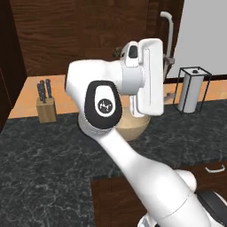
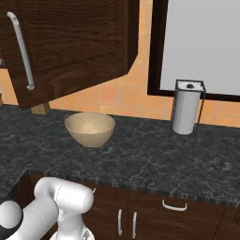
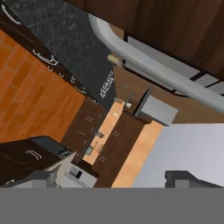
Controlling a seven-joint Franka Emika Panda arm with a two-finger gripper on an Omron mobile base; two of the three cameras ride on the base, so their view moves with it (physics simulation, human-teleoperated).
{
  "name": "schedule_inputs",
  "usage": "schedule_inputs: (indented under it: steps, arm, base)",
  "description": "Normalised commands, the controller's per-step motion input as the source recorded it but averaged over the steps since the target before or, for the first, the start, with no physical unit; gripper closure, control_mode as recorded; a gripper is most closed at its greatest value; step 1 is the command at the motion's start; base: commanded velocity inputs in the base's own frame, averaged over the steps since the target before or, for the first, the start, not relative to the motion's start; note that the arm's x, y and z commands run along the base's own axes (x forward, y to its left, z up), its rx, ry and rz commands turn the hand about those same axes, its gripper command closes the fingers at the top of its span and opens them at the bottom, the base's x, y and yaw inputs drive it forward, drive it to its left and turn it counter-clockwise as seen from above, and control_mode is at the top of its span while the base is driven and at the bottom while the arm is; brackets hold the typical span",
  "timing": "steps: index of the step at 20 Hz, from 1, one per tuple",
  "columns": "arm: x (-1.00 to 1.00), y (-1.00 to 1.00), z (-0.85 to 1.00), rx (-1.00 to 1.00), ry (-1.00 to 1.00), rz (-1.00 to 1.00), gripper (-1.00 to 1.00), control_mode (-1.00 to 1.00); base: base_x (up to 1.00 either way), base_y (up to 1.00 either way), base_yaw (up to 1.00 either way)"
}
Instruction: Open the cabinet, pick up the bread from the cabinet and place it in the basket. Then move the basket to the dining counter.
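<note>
Tool (image 3: 109, 178) wide open, empty, near cabinet (image 2: 70, 42) handle (image 2: 21, 51), bar running vertically.

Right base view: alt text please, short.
A dark wood cabinet door with a long silver bar handle hangs swung open above a black marbled counter. On the counter sit an empty tan basket and a paper-towel holder.
</note>
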Motion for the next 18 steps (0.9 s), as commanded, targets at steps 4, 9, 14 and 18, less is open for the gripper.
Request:
schedule_inputs:
  steps: [4,9,14,18]
  arm:
    - [-0.22,0.1,0.25,0.0,-0.03,0.21,-1.0,-1.0]
    - [-0.17,0.51,0.0,0.0,-0.16,0.27,-1.0,-1.0]
    - [0.3,0.71,-0.07,0.02,-0.04,0.28,-1.0,-1.0]
    - [0.91,0.53,-0.25,-0.04,0.01,0.1,-1.0,-1.0]
  base:
    - [0.0,0.0,0.0]
    - [0.0,0.0,0.0]
    - [0.0,0.0,0.0]
    - [0.0,0.0,0.0]
